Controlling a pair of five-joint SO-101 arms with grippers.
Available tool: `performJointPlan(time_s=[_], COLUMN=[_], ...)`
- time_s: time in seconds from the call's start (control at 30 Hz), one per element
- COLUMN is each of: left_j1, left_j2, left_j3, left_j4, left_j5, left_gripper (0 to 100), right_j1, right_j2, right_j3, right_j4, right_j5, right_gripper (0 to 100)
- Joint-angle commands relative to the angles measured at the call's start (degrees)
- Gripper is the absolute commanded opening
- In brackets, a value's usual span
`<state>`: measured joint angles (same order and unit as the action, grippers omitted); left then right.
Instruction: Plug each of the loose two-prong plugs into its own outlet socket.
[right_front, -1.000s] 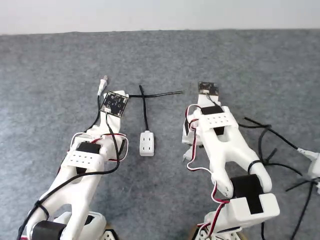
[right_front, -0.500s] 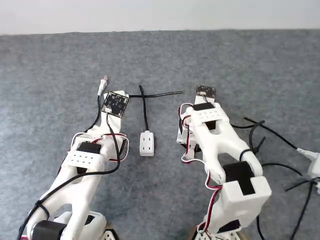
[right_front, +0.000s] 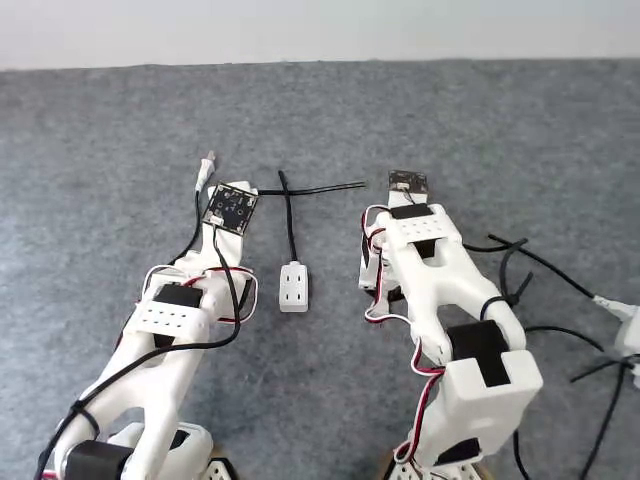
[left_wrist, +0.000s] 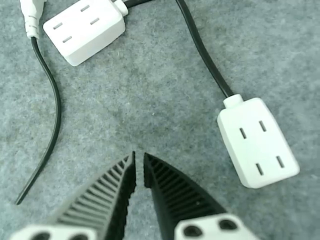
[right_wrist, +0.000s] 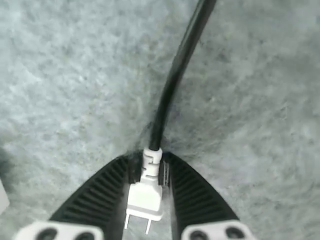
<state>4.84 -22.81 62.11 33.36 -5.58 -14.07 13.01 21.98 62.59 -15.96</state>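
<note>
Plugs are not in any socket yet, as far as I can see.

From the high view, a socket block (right_front: 293, 286) lies flat near the middle of the grey tabletop (right_front: 100, 120). Its black cord (right_front: 290, 225) runs away toward 12 o'clock. A loose plug (right_front: 208, 165) lies at about 11 o'clock from the block, well apart from it. The left arm (right_front: 175, 320) is at 9 o'clock of the block. The right arm (right_front: 440, 280) is at 3 o'clock.

In the left wrist view, the left gripper (left_wrist: 139, 165) hangs over bare tabletop. Its fingers are almost together, with just a thin gap, and nothing is between them. The socket block (left_wrist: 257, 142) lies near them, and all its slots are empty. A second socket block (left_wrist: 82, 27) lies farther off, and its slots are empty too. The loose plug (left_wrist: 31, 15) lies just beside that second block, but it is not pushed in.

In the right wrist view, the right gripper (right_wrist: 149, 159) has its fingers clamped on a held plug (right_wrist: 145, 195). The two prongs point back toward the camera. The plug's cord (right_wrist: 180, 65) trails away over the tabletop.

So I think one plug is picked up and nothing more is done. Both plugs need to go into their sockets.
</note>
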Motion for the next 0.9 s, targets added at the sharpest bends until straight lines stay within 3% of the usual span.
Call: performJointPlan(time_s=[0.0,0.17,0.3,0.43,0.6,0.7,0.87], left_j1=[0.26,0.26,-0.26,-1.93,-3.34,-2.73,1.76], left_j2=[-1.41,-1.41,1.49,11.43,24.0,28.31,28.92], left_j3=[-2.51,-2.95,-5.58,-14.2,-27.38,-32.13,-31.69], left_j4=[-1.32,-1.32,-0.26,5.1,17.67,24.18,29.54], left_j5=[0.09,0.7,5.36,6.33,5.63,-2.9,-16.88], left_gripper=[3,3,3,3,3,2,2], right_j1=[-5.41,-10.33,-11.74,-13.58,-14.37,-14.9,-19.38], right_j2=[-4.7,-16.57,-28.62,-40.31,-52.44,-58.15,-66.33], right_j3=[1.05,10.64,19.25,26.29,30.59,32.44,37.19], right_j4=[0.04,-5.93,-9.98,-12.09,-8.66,-6.9,-6.81], right_j5=[3.43,4.48,11.96,15.91,19.25,25.93,29.01], right_gripper=[0.8,0.8,0.8,0.8,0.8,0.8,0.8])
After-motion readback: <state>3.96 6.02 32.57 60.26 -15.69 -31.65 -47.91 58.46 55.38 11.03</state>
